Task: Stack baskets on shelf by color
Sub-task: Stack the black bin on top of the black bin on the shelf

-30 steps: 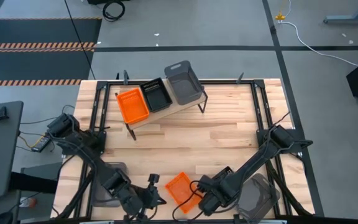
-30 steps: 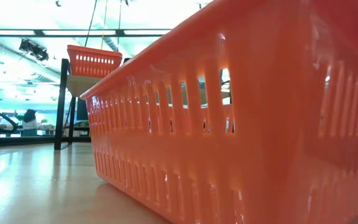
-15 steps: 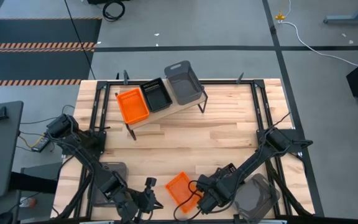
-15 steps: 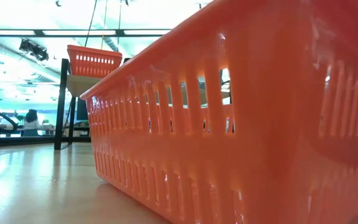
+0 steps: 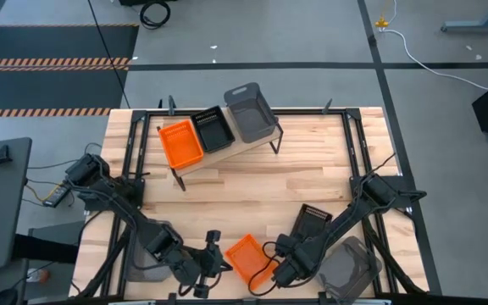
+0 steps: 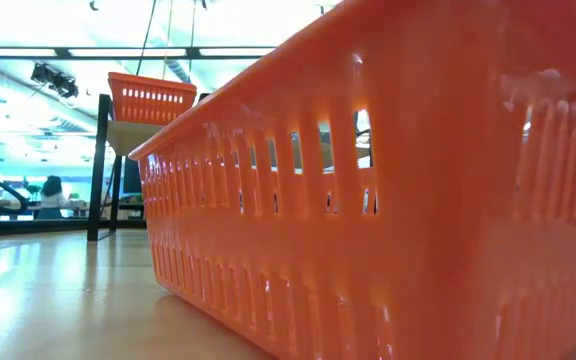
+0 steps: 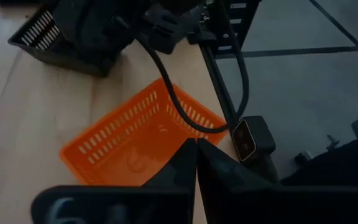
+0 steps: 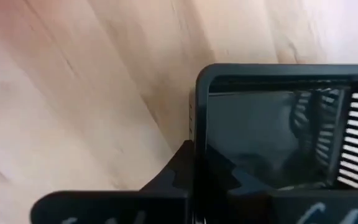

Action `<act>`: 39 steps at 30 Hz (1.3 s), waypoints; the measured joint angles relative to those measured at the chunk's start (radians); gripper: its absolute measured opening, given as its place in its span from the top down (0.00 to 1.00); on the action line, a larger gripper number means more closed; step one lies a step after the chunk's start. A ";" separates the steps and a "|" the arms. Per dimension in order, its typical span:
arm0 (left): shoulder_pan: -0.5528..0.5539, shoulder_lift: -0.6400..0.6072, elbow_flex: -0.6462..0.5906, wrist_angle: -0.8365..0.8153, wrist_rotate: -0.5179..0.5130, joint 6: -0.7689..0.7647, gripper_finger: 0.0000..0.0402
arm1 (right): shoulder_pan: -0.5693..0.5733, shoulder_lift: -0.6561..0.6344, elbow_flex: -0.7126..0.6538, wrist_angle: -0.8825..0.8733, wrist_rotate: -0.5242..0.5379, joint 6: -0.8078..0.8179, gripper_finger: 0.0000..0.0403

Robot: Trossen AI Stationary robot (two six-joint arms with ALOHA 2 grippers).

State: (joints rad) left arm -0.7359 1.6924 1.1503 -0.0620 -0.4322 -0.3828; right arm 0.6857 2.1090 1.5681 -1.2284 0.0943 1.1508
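The light wood shelf (image 5: pixel 227 152) stands at the far left and carries an orange basket (image 5: pixel 180 142), a black basket (image 5: pixel 213 129) and a grey basket (image 5: pixel 250 113) side by side. Another orange basket (image 5: pixel 246 257) rests on the table near the front edge and fills the low view (image 6: pixel 368 200). My left gripper (image 5: pixel 219 261) hovers shut just left of it, holding nothing (image 7: pixel 196 163). A second black basket (image 5: pixel 313 222) lies to the right of that orange basket, with my right gripper (image 8: pixel 194 171) shut on it. My right gripper pinches a wall of the black basket at its rim (image 8: pixel 195 124), near a corner, one finger inside the basket and one outside. The fingers come from above, pointing steeply down. Whether the basket's bottom is on the table I cannot tell.
A grey basket (image 5: pixel 146 246) sits under my left arm at the near left. Another grey one (image 5: pixel 350 267) sits at the near right. The middle of the slatted tabletop (image 5: pixel 269 186) is bare wood. Black frame rails (image 5: pixel 354 144) run along the table's sides.
My right wrist has tipped more steeply downward, and the black basket's far end now shows from behind that arm. My left gripper drew a little toward the left edge, then came back toward the orange basket, which has stayed put.
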 joint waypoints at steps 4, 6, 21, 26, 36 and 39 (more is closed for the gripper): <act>0.001 0.000 0.000 -0.001 0.011 -0.021 0.94 | 0.002 0.000 0.032 -0.127 -0.068 -0.054 0.98; -0.005 0.000 0.000 -0.002 0.011 -0.052 0.94 | 0.002 -0.001 0.084 -0.223 -0.059 -0.075 0.98; -0.115 0.014 0.001 -0.017 -0.132 -0.287 0.94 | -0.139 -0.044 0.639 -0.347 0.490 -0.707 0.98; -0.147 0.016 0.001 -0.022 -0.169 -0.314 0.96 | -0.248 -0.042 0.696 -0.329 0.489 -0.960 0.98; -0.176 0.016 0.001 -0.029 -0.288 -0.341 0.96 | -0.443 -0.041 0.703 -0.229 0.489 -1.393 0.98; -0.179 0.016 0.001 -0.029 -0.337 -0.362 0.96 | -0.495 -0.041 0.703 -0.099 0.488 -1.534 0.98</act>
State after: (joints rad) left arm -0.9150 1.7084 1.1511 -0.0913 -0.7691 -0.7453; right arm 0.1910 2.0682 2.2707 -1.3275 0.5827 -0.3832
